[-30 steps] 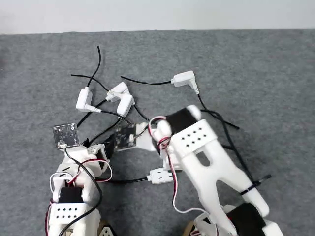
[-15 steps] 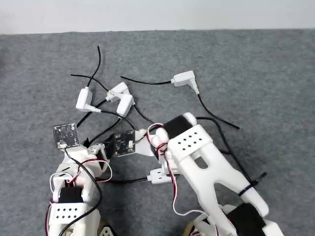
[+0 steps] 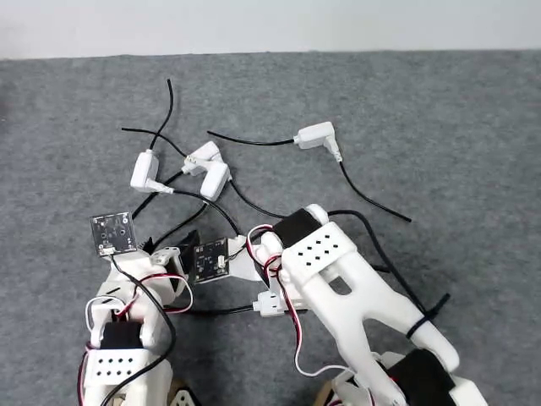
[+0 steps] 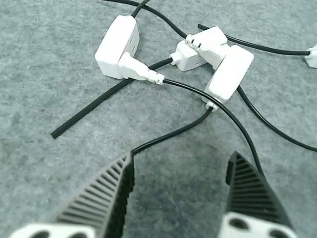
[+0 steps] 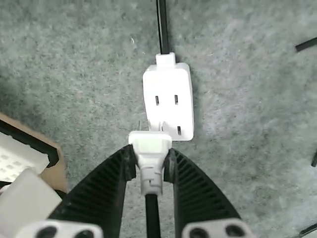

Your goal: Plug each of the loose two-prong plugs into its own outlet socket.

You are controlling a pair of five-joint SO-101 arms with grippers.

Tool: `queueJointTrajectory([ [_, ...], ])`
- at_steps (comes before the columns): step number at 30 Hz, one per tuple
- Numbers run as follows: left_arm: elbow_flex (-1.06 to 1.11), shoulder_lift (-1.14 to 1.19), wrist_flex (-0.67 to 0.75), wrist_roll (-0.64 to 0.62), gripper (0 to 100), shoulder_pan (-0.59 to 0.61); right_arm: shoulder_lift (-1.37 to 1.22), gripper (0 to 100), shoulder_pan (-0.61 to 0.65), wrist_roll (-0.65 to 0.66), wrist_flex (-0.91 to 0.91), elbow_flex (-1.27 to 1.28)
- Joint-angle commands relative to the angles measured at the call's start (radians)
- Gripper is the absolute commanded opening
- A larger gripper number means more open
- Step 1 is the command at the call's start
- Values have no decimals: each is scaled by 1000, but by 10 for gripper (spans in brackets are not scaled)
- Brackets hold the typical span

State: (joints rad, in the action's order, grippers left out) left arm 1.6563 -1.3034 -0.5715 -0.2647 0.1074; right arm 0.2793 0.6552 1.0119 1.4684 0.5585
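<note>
White plug is pinched between the right fingers, its prongs at the socket edge. Left fingers hang spread above the grey desk.

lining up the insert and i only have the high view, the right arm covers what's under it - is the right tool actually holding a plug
Observer: Yes, the right wrist view shows the right tool shut on a white plastic two-prong plug.
Operator: how close to the socket
Observer: Its prongs are at the near edge of a white rectangular outlet block; part of one prong shows.
Operator: and the left tool
Observer: Open and empty above grey carpet, a thin black cord lying just ahead of it.
</note>
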Motion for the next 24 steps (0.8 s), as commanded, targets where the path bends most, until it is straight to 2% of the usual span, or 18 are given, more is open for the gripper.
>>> queueJointTrajectory([
  [1, -7, -9, 0, 6, 283, 5, 15, 9, -22, 29, -2, -14],
  [5, -7, -9, 0, 6, 283, 5, 5, 9, -73, 31, -7, -34],
  [24, -7, -9, 0, 6, 283, 5, 2, 9, -76, 87, -45, -15],
])
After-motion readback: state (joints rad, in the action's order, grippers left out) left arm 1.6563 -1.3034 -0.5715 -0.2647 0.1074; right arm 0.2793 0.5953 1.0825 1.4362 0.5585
